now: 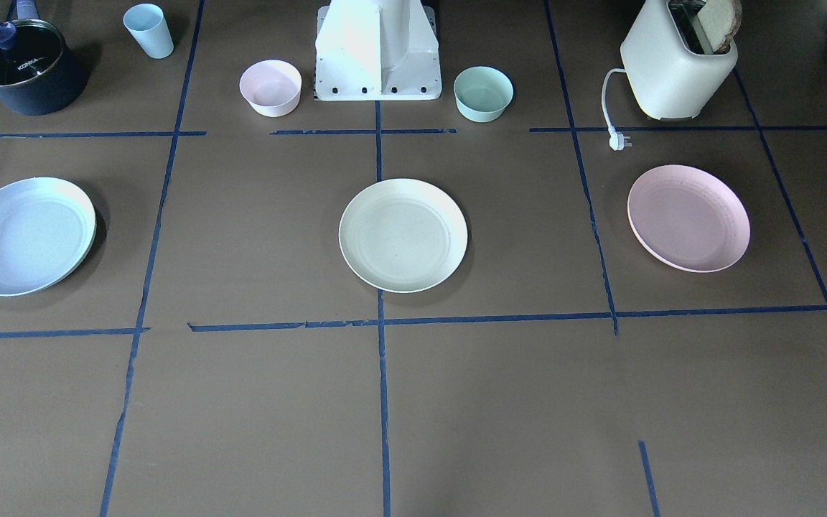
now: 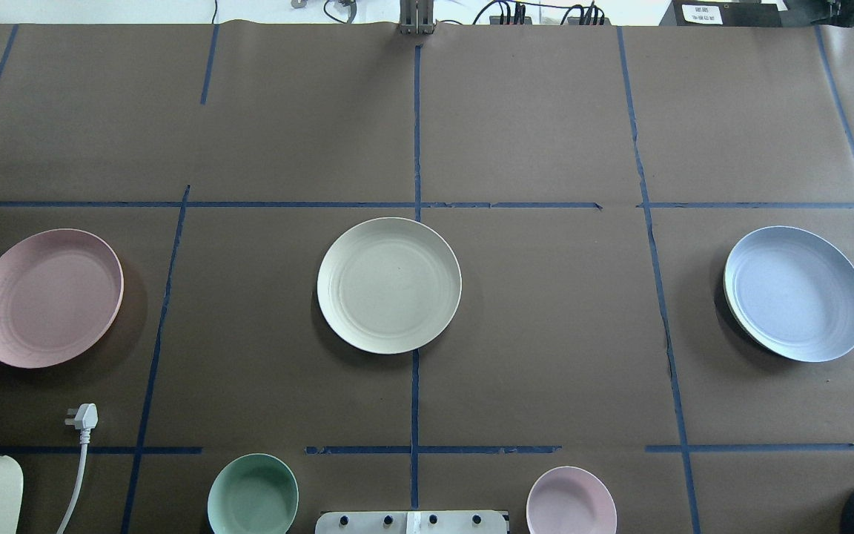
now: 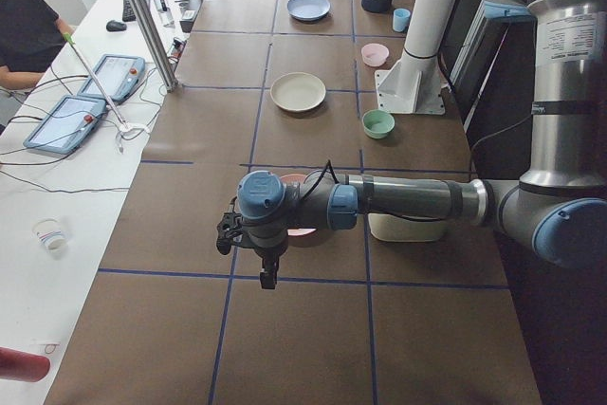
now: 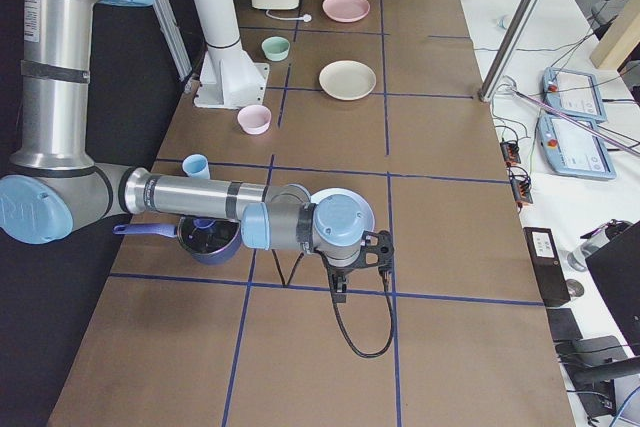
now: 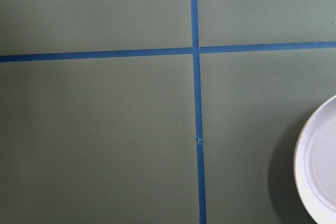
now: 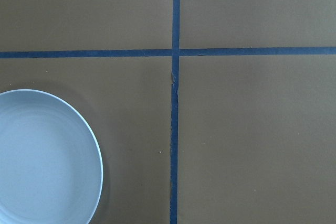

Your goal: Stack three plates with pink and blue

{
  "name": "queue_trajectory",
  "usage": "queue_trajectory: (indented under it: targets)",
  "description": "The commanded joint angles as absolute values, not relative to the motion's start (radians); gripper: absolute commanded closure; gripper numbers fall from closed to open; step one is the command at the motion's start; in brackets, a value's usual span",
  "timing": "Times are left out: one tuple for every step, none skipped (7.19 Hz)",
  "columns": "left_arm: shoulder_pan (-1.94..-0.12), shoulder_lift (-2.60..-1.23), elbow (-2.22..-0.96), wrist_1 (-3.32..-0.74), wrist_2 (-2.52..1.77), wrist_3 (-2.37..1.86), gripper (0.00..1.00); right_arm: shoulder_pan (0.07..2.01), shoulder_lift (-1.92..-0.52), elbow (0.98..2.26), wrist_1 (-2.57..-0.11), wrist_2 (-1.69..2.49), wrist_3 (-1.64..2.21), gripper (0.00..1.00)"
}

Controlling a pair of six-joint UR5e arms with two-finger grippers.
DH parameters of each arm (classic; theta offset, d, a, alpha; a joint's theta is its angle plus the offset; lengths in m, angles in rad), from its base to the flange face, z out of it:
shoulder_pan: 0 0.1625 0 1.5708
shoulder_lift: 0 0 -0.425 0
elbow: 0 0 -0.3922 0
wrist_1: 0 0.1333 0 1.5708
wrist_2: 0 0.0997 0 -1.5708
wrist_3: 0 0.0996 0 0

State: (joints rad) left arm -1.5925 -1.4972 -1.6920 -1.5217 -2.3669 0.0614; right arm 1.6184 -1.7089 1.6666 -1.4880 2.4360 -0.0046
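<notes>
Three plates lie apart in a row on the brown table. The cream plate (image 1: 403, 235) (image 2: 388, 285) is in the middle. The pale pink plate (image 1: 688, 217) (image 2: 47, 297) is on my left side, the light blue plate (image 1: 24, 235) (image 2: 795, 293) on my right. My left gripper (image 3: 268, 275) hangs above the table just beyond the pink plate, whose edge shows in the left wrist view (image 5: 320, 166). My right gripper (image 4: 338, 287) hangs beside the blue plate (image 6: 44, 158). Both grippers show only in the side views, so I cannot tell whether they are open or shut.
Near the robot base (image 1: 377, 54) stand a small pink bowl (image 1: 271, 87) and a mint-green bowl (image 1: 483, 92). A toaster (image 1: 678, 64) with its loose plug (image 1: 620, 141) is behind the pink plate. A dark pot (image 1: 24, 68) and a blue cup (image 1: 149, 30) are behind the blue plate.
</notes>
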Motion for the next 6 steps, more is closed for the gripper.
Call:
queue_trajectory:
  targets:
    - [-1.592, -1.497, -1.692, -1.522, -2.367, 0.063, 0.0, 1.618, -1.709, 1.667, -1.488, 2.436, -0.003, 0.0]
    - [-1.592, -1.496, -1.693, -1.525, -2.367, 0.072, 0.0, 1.618, -1.709, 1.672, -1.488, 2.436, 0.001, 0.0]
    - [-1.591, -1.494, -1.694, -1.554, -2.367, 0.06, 0.0, 1.618, -1.706, 1.675, -1.488, 2.437, 0.009, 0.0]
    - [-1.577, -1.494, -1.7, -1.565, -2.368, 0.057, 0.0, 1.618, -1.709, 1.675, -1.486, 2.434, 0.009, 0.0]
    - [-1.553, -1.494, -1.71, -1.566, -2.37, 0.04, 0.0, 1.618, -1.709, 1.675, -1.485, 2.434, 0.009, 0.0]
    - [-1.514, -1.491, -1.71, -1.635, -2.372, -0.028, 0.0, 1.618, -1.709, 1.677, -1.483, 2.436, 0.009, 0.0]
